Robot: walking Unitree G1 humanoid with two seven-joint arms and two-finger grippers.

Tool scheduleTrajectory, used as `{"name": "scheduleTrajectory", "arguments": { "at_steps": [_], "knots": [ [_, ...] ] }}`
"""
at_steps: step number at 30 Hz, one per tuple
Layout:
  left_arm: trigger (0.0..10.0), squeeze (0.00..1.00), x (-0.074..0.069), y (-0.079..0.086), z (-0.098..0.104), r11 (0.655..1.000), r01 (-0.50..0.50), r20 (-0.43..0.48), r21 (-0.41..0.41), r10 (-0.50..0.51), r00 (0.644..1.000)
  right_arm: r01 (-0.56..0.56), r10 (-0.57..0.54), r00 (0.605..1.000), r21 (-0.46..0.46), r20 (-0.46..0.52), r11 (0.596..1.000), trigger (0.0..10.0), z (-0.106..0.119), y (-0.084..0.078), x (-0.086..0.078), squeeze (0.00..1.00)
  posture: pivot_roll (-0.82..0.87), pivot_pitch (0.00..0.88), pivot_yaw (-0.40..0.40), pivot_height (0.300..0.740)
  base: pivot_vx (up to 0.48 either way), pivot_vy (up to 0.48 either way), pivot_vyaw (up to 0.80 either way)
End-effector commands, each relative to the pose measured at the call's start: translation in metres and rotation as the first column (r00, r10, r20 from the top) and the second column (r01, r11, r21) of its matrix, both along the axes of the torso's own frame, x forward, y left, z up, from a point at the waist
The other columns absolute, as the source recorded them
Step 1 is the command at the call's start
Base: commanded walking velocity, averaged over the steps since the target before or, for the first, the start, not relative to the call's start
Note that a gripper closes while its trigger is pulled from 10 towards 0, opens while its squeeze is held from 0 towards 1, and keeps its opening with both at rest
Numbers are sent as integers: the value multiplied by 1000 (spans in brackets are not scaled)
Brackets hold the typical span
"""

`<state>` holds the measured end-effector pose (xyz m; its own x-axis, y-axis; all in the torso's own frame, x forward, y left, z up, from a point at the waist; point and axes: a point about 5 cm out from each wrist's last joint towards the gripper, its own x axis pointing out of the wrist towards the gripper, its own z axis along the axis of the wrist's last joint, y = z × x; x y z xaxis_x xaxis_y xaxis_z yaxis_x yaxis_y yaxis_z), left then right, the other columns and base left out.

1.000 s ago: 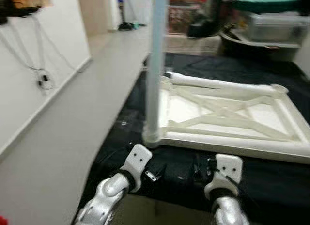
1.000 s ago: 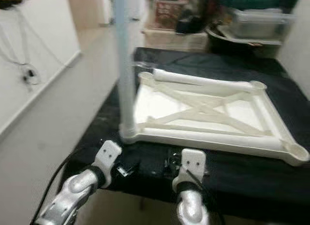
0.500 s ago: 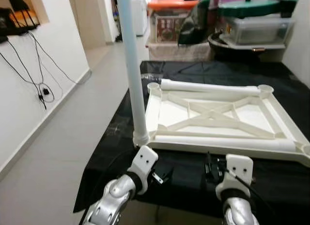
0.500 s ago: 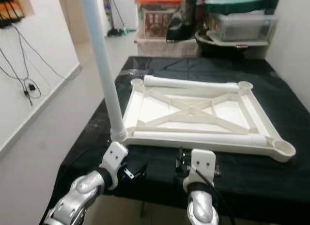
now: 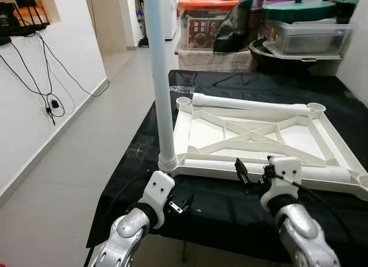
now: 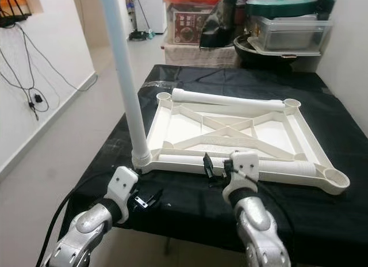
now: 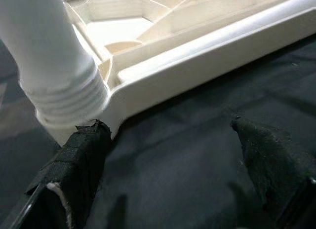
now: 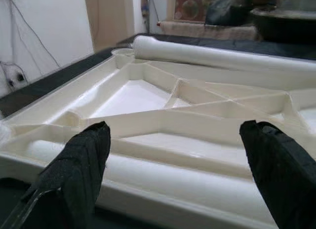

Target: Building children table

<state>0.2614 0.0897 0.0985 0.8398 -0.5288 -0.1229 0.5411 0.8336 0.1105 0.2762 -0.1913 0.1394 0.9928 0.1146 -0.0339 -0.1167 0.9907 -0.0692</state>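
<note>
Tabletop (image 5: 253,126) lies upside down on the black-covered desk (image 5: 218,209), ribs up, taking up most of the middle and right. One leg (image 5: 160,77) already stands screwed into the near-left corner socket. Two loose legs rest on the frame: one along the far edge (image 5: 247,103), one along the near edge (image 5: 322,174). Three sockets look empty.

Left gripper (image 7: 168,155) spread wide, holding nothing, low at the near-left corner, one finger just beside the standing leg's base. Right gripper (image 8: 182,150) also spread and empty, lined up on the near loose leg.

Handling guess: hollow plastic, light, stiff, smooth, so it may roll or slip. Grab the near leg mid-length, across its width.
</note>
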Motion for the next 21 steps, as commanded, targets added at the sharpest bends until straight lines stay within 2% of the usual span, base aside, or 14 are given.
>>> {"name": "scheduleTrajectory", "arguments": {
  "at_steps": [1, 4, 5, 6, 7, 9, 10, 11, 12, 14, 16, 19, 20, 21],
  "knots": [
    [10000, 0, -4, 0, -5, 1000, 13, -37, 8, -12, 999, -8, 6, 999, -58, -35, 998, 10000, -5, -2, 9, 0, 131, 0, -34, 740, 0, 0, 0],
    [10000, 0, -5, -2, -6, 1000, 26, -44, 5, -26, 999, -11, 7, 999, -85, -45, 996, 10000, -4, -3, 14, 0, 131, 0, -34, 740, 0, 0, 0],
    [10000, 0, -7, -6, -4, 998, 64, -53, -5, -64, 997, -66, 55, 993, -111, -100, 992, 10000, -7, -2, 22, 0, 130, 0, -35, 740, 0, 0, 0],
    [10000, 0, -7, -6, -4, 998, 64, -53, -5, -64, 997, -66, 55, 993, -111, -100, 992, 10000, -7, -2, 22, 0, 130, 0, -35, 740, 0, 0, 0],
    [10000, 0, -11, -11, -2, 993, 113, -61, -18, -114, 992, -148, 127, 978, -123, -165, 981, 10000, -8, -2, 31, 0, 129, 0, -42, 740, 0, 0, 0],
    [10000, 0, -22, -21, 0, 977, 211, -73, -37, -214, 974, -318, 281, 921, -104, -269, 943, 10000, -3, -3, 46, 0, 132, 0, -46, 740, 0, 0, 0],
    [10000, 0, -22, -21, 0, 977, 211, -73, -37, -214, 974, -318, 281, 921, -104, -269, 943, 10000, -3, -3, 46, 0, 132, 0, -46, 740, 0, 0, 0],
    [10000, 0, -26, -23, 1, 971, 238, -75, -41, -240, 968, -382, 341, 893, -94, -295, 919, 10000, 2, -3, 52, 0, 136, 0, -59, 740, 0, 0, 0],
    [10000, 0, -26, -23, 1, 971, 238, -75, -41, -240, 968, -382, 341, 893, -94, -295, 919, 10000, 2, -3, 52, 0, 136, 0, -59, 740, 0, 0, 0],
    [10000, 0, -34, -24, 2, 968, 245, -83, -52, -249, 965, -523, 473, 820, -88, -323, 848, 10000, 14, 0, 59, 0, 132, 0, -68, 740, 0, 0, 0],
    [10000, 0, -38, -25, 4, 967, 245, -87, -64, -250, 964, -604, 543, 765, -94, -347, 791, 10000, 21, 3, 65, 0, 135, 18, -76, 740, 0, 0, 0],
    [10000, 0, -44, -25, 9, 965, 251, -86, -78, -257, 963, -689, 614, 693, -97, -379, 718, 10000, 28, 10, 70, 0, 141, 45, -85, 740, 0, 0, 0],
    [10000, 0, -45, -25, 9, 964, 253, -86, -79, -259, 962, -706, 627, 677, -96, -385, 702, 10000, 29, 11, 71, 0, 141, 45, -85, 740, 0, 0, 0],
    [10000, 0, -45, -25, 9, 964, 253, -86, -79, -259, 962, -706, 627, 677, -96, -385, 702, 10000, 29, 11, 71, 0, 141, 45, -85, 740, 0, 0, 0]
  ]
}}
